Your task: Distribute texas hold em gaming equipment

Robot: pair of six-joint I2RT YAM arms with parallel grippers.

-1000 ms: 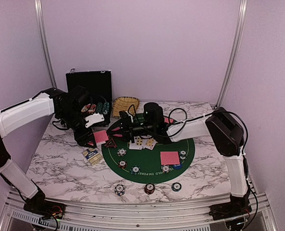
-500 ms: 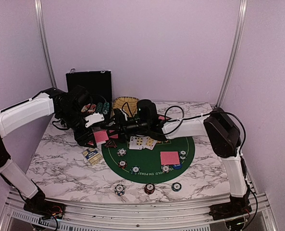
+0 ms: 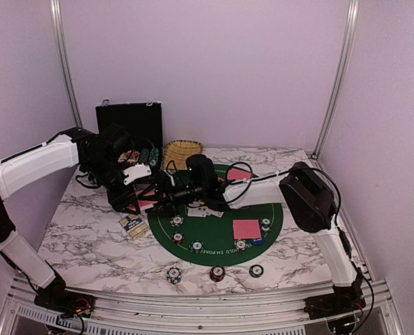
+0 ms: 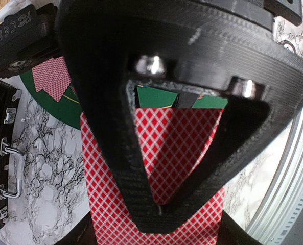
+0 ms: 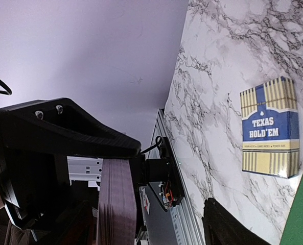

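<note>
Nearest me, three poker chips (image 3: 217, 273) sat in a row on the marble table (image 3: 81, 237), just short of the green mat (image 3: 220, 234), where a face-down pile of cards (image 3: 246, 229) lay among more chips. Left of the mat lay a Texas Hold'em card box (image 3: 133, 227). Just beyond it the left gripper (image 3: 130, 204) was clamped on a red-backed deck (image 4: 164, 153), and the right gripper (image 3: 163, 197) hung at the deck's edge, fingers spread, not gripping it. Behind them stood a black case (image 3: 130, 122) and a straw basket (image 3: 182, 150)
</note>
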